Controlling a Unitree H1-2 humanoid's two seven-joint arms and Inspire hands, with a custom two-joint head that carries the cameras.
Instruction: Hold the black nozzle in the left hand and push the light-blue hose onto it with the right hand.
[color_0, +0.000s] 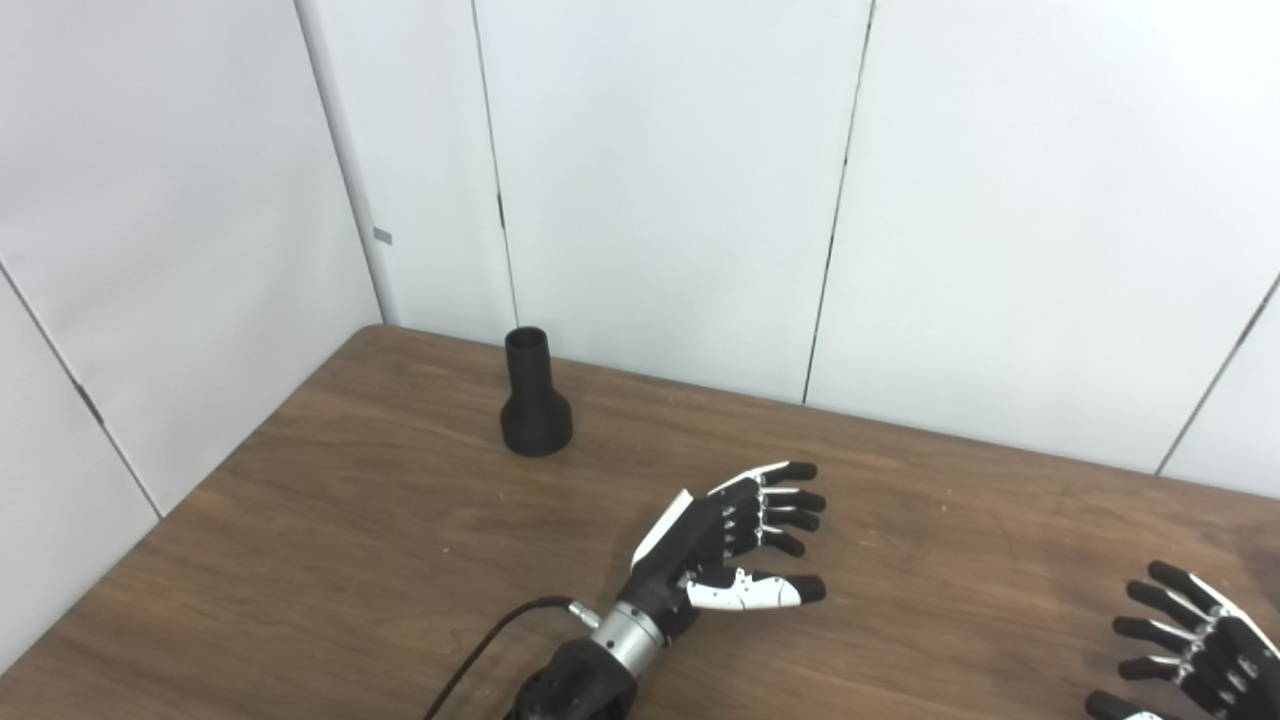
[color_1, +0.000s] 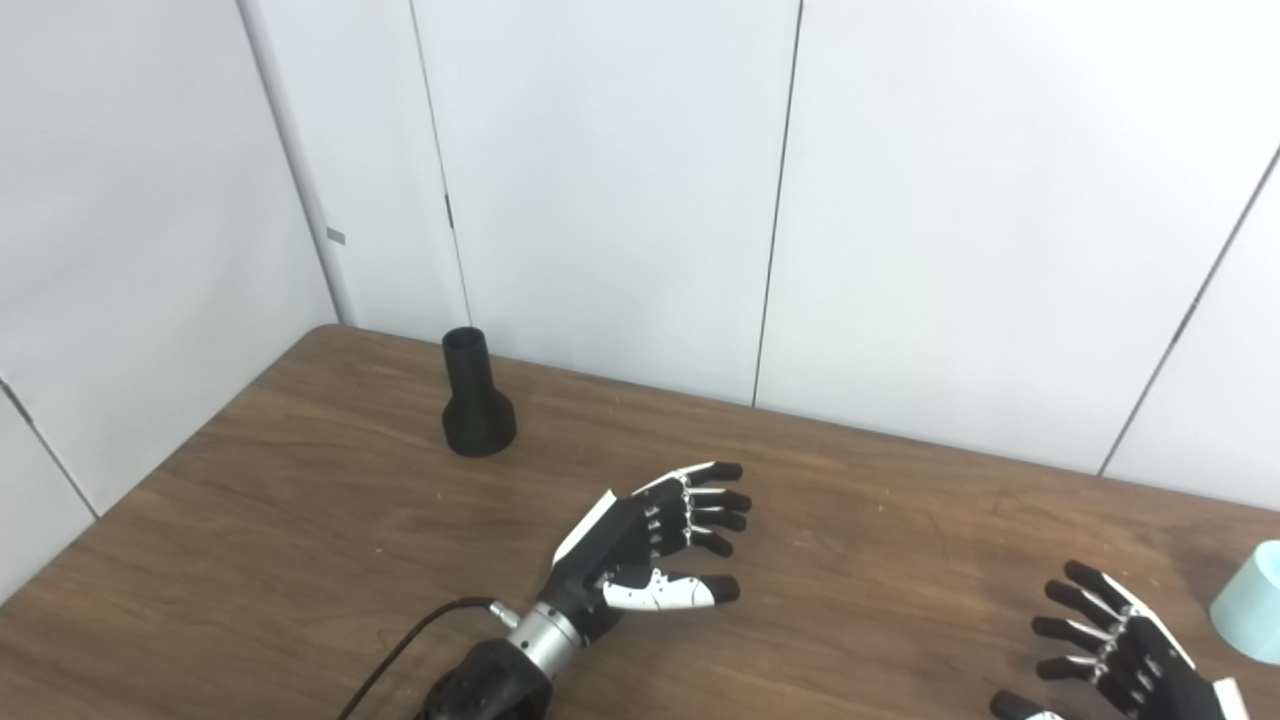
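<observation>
The nozzle (color_0: 536, 395) stands upright on the table (color_0: 350, 560), wide base down and narrow open mouth up, near the table's far edge and close to the corner where the white wall panels (color_0: 660, 180) meet. Nothing touches it.

The left hand (color_0: 728, 545) is over the table nearer the camera than the nozzle and off to its right, well apart from it. It is spread wide and holds nothing: palm turned sideways, fingers (color_0: 790, 495) stretched out away from the nozzle, thumb (color_0: 770, 592) held out below them. A black cable (color_0: 480, 650) runs from the wrist toward the bottom edge, on the nozzle's near side.

The right hand (color_1: 1120, 645) is far to the right of the nozzle, down at the picture's lower right corner and partly cut off by the frame. Its fingers (color_1: 1075, 605) are splayed apart and point back toward the nozzle's side of the table; it holds nothing.

The hose (color_1: 1250, 600) shows only in the right eye view, as a light-blue rounded end at the right edge, resting on the table just beyond the right hand and not touching it. It lies at the opposite side of the table from the nozzle; most of it is out of frame
</observation>
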